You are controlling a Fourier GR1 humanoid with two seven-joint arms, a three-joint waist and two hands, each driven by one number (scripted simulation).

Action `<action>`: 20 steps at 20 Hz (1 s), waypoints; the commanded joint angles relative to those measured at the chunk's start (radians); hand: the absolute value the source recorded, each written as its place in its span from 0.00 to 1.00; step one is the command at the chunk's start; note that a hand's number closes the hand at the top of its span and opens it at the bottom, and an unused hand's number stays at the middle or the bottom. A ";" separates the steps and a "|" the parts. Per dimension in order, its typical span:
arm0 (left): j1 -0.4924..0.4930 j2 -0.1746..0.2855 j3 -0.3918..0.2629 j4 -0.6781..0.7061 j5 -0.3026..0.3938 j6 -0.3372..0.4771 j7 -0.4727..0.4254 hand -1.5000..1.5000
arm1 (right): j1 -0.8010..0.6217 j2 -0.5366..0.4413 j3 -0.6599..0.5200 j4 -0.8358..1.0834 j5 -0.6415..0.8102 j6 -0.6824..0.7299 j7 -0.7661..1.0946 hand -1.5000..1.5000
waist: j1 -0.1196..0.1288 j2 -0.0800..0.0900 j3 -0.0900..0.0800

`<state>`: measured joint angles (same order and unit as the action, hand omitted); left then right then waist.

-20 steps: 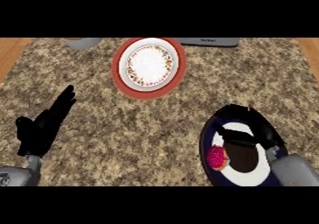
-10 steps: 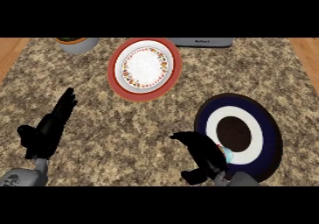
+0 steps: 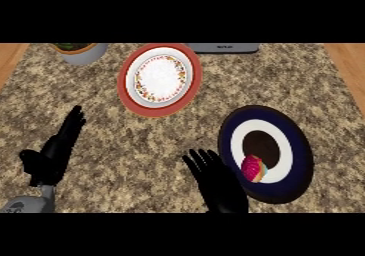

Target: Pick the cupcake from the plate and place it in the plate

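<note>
A pink-topped cupcake [image 3: 252, 168] sits on the dark blue plate with a white ring [image 3: 299, 165] at the lower right of the head view. My right hand [image 3: 219, 185] is just left of that plate, open, fingers straight and pointing up, holding nothing. A red-rimmed white plate with a speckled pattern [image 3: 160, 78] lies further back, left of centre, with nothing on it. My left hand [image 3: 53, 155] rests open near the lower left edge, fingers up.
A grey pot with greenery [image 3: 81, 51] stands at the back left. A grey appliance [image 3: 223, 47] sits at the back edge, right of the red plate. Wooden floor shows past both sides of the granite counter [image 3: 96, 115].
My right hand came off the blue plate and moved left, now open beside it. The cupcake, hidden half a second ago, shows on the plate. Everything in view has shifted slightly left.
</note>
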<state>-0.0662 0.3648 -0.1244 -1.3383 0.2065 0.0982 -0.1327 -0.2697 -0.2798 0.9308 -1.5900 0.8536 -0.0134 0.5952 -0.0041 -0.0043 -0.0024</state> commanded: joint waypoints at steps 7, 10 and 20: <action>0.012 -0.003 0.024 0.038 -0.006 -0.021 -0.045 0.50 | -0.122 0.054 0.028 -0.042 0.022 0.579 0.374 0.00 | 0.002 0.003 0.000; 0.000 -0.006 0.021 0.044 -0.016 -0.028 -0.040 0.50 | -0.121 0.126 -0.002 -0.021 0.001 0.685 0.461 0.00 | 0.003 0.003 0.001; 0.050 -0.006 0.032 -0.011 -0.020 -0.046 -0.039 0.50 | -0.130 0.157 -0.108 0.074 0.058 0.794 0.465 0.00 | 0.011 0.003 0.002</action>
<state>-0.0560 0.3564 -0.0960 -1.3376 0.1851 0.0738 -0.1443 -0.3756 -0.1502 0.8552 -1.5656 0.8949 0.6667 0.9397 0.0000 -0.0019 -0.0009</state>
